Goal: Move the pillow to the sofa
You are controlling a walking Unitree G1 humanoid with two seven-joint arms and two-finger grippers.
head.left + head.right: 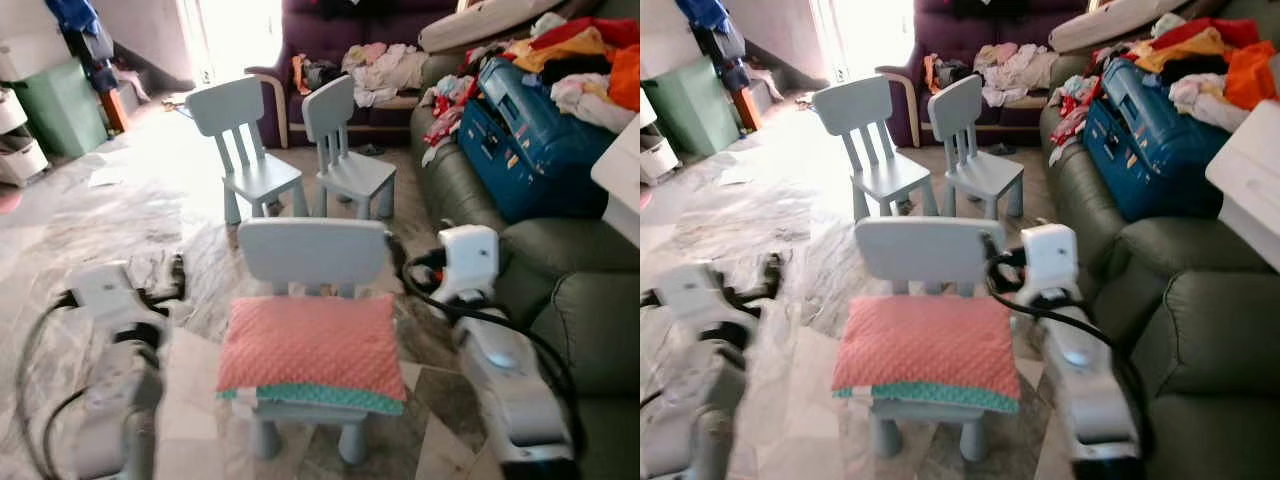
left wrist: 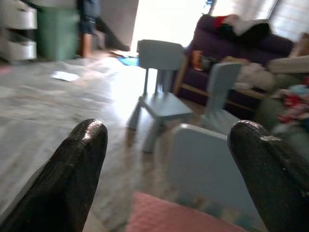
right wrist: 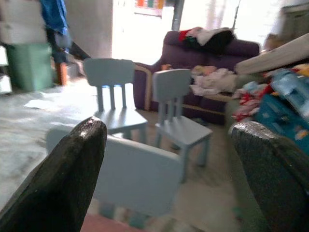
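Left eye view: pink pillow [image 1: 312, 350] with a teal underside lies flat on the seat of a small pale-blue child's chair [image 1: 313, 252], between the two arms. Left gripper [image 2: 164, 179] sits off the pillow's left edge, raised beside the chair; its wrist view shows both black fingers spread wide, the pillow's pink corner between and just ahead of them, not touching. Right gripper [image 3: 169, 174] sits off the pillow's right side, near the chair back's corner; its fingers also stand wide apart, nothing held, the chair back ahead of them and a sliver of pink below.

Green sofa [image 1: 590, 320] is just to the right of the right gripper, its near cushions bare; farther along it carries a blue suitcase [image 1: 525, 130] and heaped clothes. Two more pale-blue chairs [image 1: 250, 150] stand beyond the grippers, toward a purple couch [image 1: 330, 60].

Judgement: step in hand is the approach to grasp; pillow not yet lifted.

To do it well:
- Bring both grippers in level with the pillow's side edges and pinch the fabric or squeeze from both sides.
- Keep the right fingers clear of the chair back, which stands close.
- Lift straight up before swinging right; a soft pillow will sag and may catch on the backrest.
- Aim for the bare near cushion.
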